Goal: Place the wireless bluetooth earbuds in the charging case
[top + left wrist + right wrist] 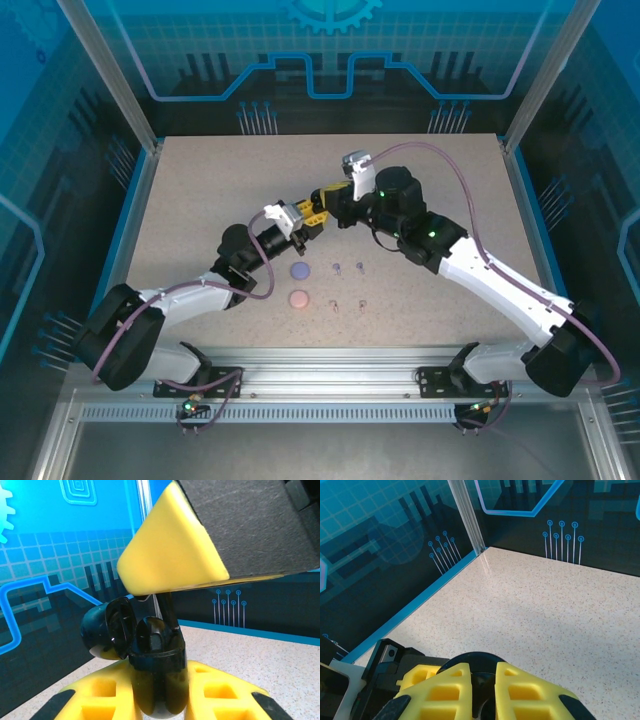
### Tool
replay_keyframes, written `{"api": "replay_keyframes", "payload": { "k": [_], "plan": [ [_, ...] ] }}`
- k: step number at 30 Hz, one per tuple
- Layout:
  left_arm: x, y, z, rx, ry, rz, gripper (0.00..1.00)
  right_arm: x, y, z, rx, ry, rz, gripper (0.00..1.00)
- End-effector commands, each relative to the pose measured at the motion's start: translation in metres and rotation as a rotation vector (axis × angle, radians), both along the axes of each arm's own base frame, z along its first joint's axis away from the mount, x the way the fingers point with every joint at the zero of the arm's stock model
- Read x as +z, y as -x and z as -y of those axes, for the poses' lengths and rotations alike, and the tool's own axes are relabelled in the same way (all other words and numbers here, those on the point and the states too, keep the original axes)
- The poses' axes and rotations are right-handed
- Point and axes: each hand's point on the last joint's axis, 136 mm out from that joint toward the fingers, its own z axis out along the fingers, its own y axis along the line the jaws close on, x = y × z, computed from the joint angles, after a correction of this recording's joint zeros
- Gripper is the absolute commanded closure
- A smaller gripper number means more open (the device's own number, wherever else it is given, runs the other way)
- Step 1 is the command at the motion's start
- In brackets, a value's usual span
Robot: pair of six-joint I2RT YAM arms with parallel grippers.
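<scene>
Left end effector (159, 696) clamped on open black charging case (155, 650), right end effector (483, 684) pinched shut — just above it

Bench (200, 200): speckled beige top, blue-edged. Enclosure walls (420, 60): translucent blue, circuit-pattern print. Aluminium rail (330, 358): slotted, along bench's near edge.

- You had three round charging cases to account for: one lavender case (300, 270), one pink case (298, 299) and one black case (157, 672).
- You had four loose earbuds to account for, in two matching pairs.
- You counted two lavender earbuds (336, 267) (359, 267).
- You counted two pinkish-beige earbuds (334, 304) (361, 303).
- You could not tell whether the black case held any buds.
- You had two arms at work: one left arm (190, 297) and one right arm (500, 280).
- You had one table (200, 180).
</scene>
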Motion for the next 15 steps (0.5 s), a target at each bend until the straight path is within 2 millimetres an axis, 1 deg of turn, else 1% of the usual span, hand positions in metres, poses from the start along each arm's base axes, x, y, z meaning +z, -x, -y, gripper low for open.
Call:
{"api": "replay_keyframes", "payload": {
  "k": [1, 9, 15],
  "plan": [
    [0.045, 0.013, 0.001, -0.034, 0.069, 0.118, 1.0, -0.01, 0.008, 0.003, 0.022, 0.018, -0.037, 0.87],
    [0.047, 0.014, 0.002, -0.047, 0.069, 0.12, 1.0, -0.014, 0.014, -0.006, 0.083, 0.016, -0.056, 0.88],
    [0.049, 0.014, 0.002, -0.048, 0.074, 0.12, 1.0, -0.023, 0.014, -0.01, 0.104, 0.036, -0.079, 0.88]
  ]
}}
